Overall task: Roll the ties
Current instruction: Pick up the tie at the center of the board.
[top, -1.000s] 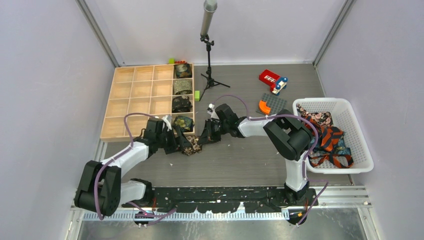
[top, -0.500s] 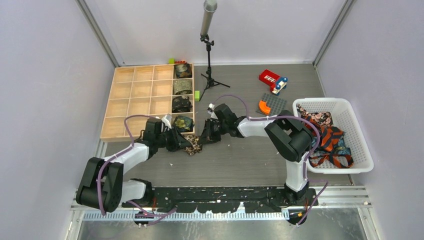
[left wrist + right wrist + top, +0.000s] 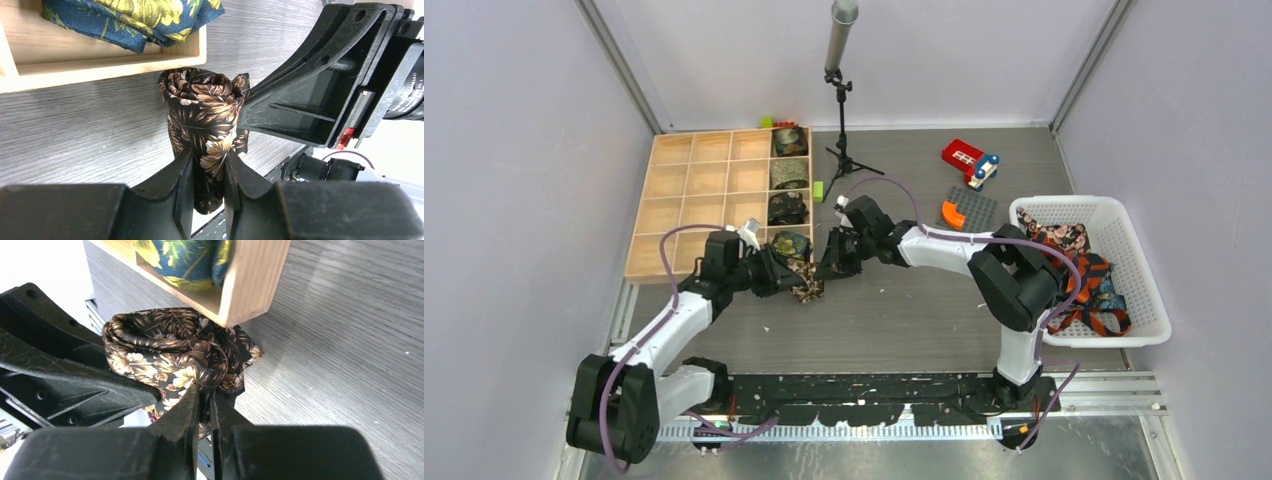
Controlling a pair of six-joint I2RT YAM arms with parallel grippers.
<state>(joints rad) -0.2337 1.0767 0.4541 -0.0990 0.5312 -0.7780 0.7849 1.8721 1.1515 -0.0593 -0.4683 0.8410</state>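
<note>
1. Grey wood-grain tabletop [image 3: 924,320] filled the overhead view. The left pincer [image 3: 792,279] and right pincer [image 3: 824,268] met tip to tip with a coiled, dark brown floral tie [image 3: 808,288] of silky fabric between them. A pale wooden compartment tray [image 3: 694,195] lay just beyond them. A white plastic basket [image 3: 1146,262] of loose ties sat well apart from both.
2. From the left wrist, the left pincer [image 3: 208,172] was clenched on the brown floral tie [image 3: 202,107] at its near end, the coil jutting ahead of the fingertips. The right pincer [image 3: 310,95] touched its right side.
3. From the right wrist, the right pincer [image 3: 202,407] was pinched nearly shut on a fold of the brown floral tie [image 3: 165,345]. The left pincer [image 3: 60,375] was to its left and the tray's corner [image 3: 250,285] just ahead.
4. Rolling looked finished, and stowing seemed the step in hand. The next move likely called for one pincer to let go while the other held the coil tight and carried it into a free compartment.
</note>
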